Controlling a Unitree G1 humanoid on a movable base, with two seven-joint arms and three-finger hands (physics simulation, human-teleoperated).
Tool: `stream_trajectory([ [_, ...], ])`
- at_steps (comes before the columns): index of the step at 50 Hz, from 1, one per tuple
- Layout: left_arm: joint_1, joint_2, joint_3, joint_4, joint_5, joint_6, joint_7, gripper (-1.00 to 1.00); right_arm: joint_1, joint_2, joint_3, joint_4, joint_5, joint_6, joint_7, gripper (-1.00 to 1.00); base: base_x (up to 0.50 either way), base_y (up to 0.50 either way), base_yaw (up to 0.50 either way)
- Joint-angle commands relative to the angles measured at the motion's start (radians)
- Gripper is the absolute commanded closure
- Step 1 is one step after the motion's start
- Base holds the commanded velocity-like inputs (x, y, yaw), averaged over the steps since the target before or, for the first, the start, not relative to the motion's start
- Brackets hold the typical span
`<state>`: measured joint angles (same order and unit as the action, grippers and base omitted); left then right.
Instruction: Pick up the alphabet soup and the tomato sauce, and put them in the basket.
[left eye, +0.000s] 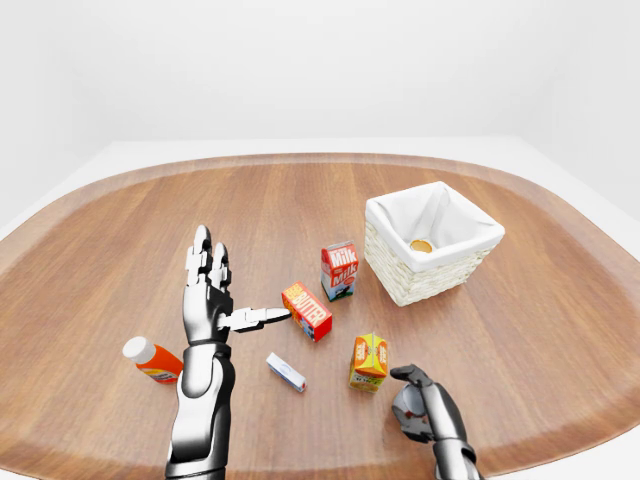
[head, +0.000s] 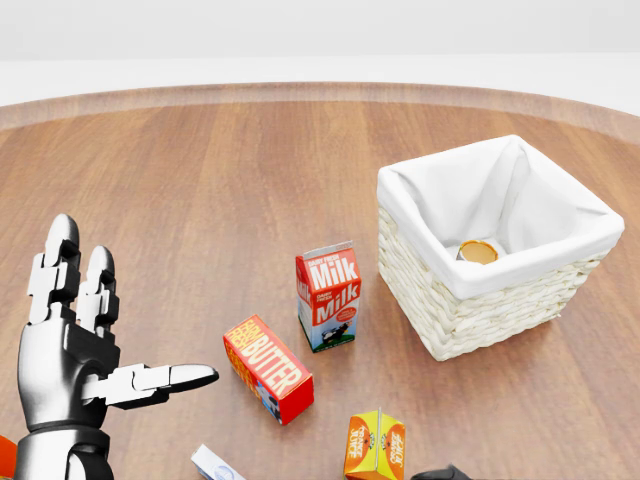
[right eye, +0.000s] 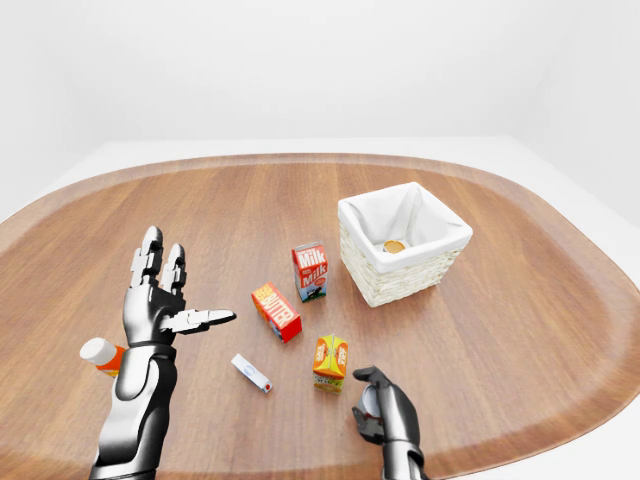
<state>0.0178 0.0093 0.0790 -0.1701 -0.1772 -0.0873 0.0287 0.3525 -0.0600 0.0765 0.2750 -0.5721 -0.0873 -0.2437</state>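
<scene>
The basket (left eye: 432, 245) stood toward the right of the tabletop (left eye: 120, 230) with one can (head: 478, 252) already upright inside it, well up and right of the left hand and roughly straight above the right. The right hand (right eye: 385, 412) sat low near the bottom edge, fingers curled round something pale that I could not identify. The left hand (left eye: 212, 298) stood upright, fingers spread and empty.
</scene>
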Motion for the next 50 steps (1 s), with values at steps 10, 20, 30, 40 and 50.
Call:
stream_trajectory([
  [10, -0.002, -0.001, 0.001, 0.002, 0.0, 0.0, 0.001, -1.0, 0.093, 0.001, 0.002, -0.179, 0.033, 0.0, 0.044, 1.0, 0.0, 0.0, 0.0],
  [20, -0.002, -0.001, 0.001, 0.003, 0.0, 0.0, 0.001, -1.0, 0.221, 0.001, -0.01, -0.462, 0.124, 0.0, 0.137, 1.0, 0.0, 0.0, 0.0],
  [30, -0.002, -0.001, 0.001, 0.002, 0.0, 0.0, 0.001, -1.0, 0.341, 0.042, -0.084, -0.697, 0.212, 0.0, 0.259, 1.0, 0.0, 0.0, 0.0],
  [40, -0.002, -0.001, 0.001, 0.002, 0.0, 0.0, 0.001, -1.0, 0.365, 0.09, -0.12, -0.747, 0.235, 0.0, 0.323, 1.0, 0.0, 0.0, 0.0],
  [50, -0.002, -0.001, 0.001, 0.002, 0.0, 0.0, 0.0, -1.0, 0.382, 0.13, -0.167, -0.795, 0.282, 0.0, 0.39, 1.0, 0.0, 0.0, 0.0],
])
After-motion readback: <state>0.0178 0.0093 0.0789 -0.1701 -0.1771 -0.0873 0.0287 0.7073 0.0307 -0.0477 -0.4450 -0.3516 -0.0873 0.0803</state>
